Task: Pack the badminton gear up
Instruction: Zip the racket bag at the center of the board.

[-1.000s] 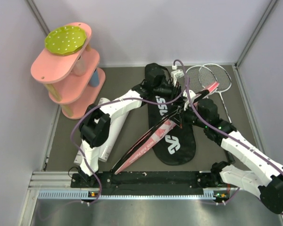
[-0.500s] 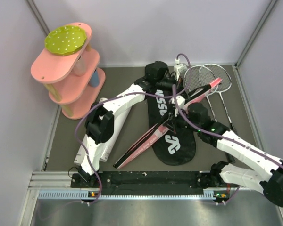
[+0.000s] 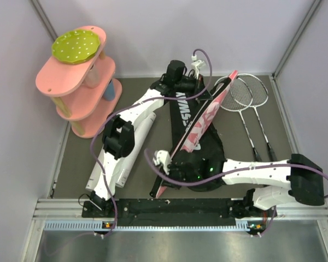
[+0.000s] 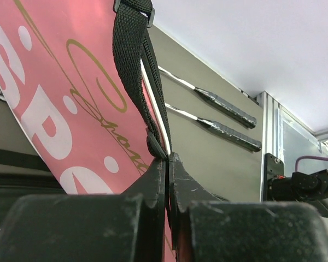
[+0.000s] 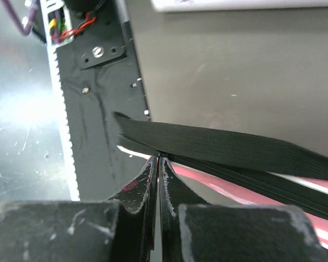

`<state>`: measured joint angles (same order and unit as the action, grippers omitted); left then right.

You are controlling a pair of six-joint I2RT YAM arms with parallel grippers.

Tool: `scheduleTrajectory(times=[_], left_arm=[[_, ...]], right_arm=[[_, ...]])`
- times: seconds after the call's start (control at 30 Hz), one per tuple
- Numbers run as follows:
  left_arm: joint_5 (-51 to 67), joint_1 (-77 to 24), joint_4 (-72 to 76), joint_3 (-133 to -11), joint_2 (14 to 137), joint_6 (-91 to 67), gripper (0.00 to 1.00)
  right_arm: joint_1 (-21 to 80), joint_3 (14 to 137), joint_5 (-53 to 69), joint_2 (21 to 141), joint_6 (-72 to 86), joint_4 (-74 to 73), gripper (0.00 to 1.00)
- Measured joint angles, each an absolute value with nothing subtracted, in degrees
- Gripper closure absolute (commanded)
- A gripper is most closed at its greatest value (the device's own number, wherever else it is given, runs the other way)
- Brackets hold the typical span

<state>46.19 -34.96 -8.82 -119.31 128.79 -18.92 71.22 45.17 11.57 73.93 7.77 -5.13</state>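
In the top view, the racket bag (image 3: 199,123) is held open mid-table, its pink flap stood on edge between the left gripper (image 3: 203,93) at the far end and the right gripper (image 3: 168,165) at the near end, with two rackets (image 3: 246,93) lying overlapped at the far right; an uneven pull could twist the flap. In the left wrist view, the jaws are clamped on the flap's thin edge beside the black strap (image 4: 134,49), a narrow hold that could slip. In the right wrist view, the jaws are pinched on black webbing (image 5: 218,147) near the black rail (image 5: 93,109), so only webbing might be raised.
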Motion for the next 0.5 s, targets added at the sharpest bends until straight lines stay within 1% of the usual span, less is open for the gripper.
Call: scheduleTrajectory(times=[0.17, 0.5], left_arm=[[45.63, -33.87, -11.35, -121.47, 129.64, -18.31, 1.0], [44.82, -33.45, -15.81, -123.81, 130.5, -18.04, 1.0]], right_arm=[[78.3, 46.57, 10.37, 78.72, 7.66, -4.1, 1.0], [84.42, 49.32, 4.64, 87.05, 6.39, -4.05, 1.0]])
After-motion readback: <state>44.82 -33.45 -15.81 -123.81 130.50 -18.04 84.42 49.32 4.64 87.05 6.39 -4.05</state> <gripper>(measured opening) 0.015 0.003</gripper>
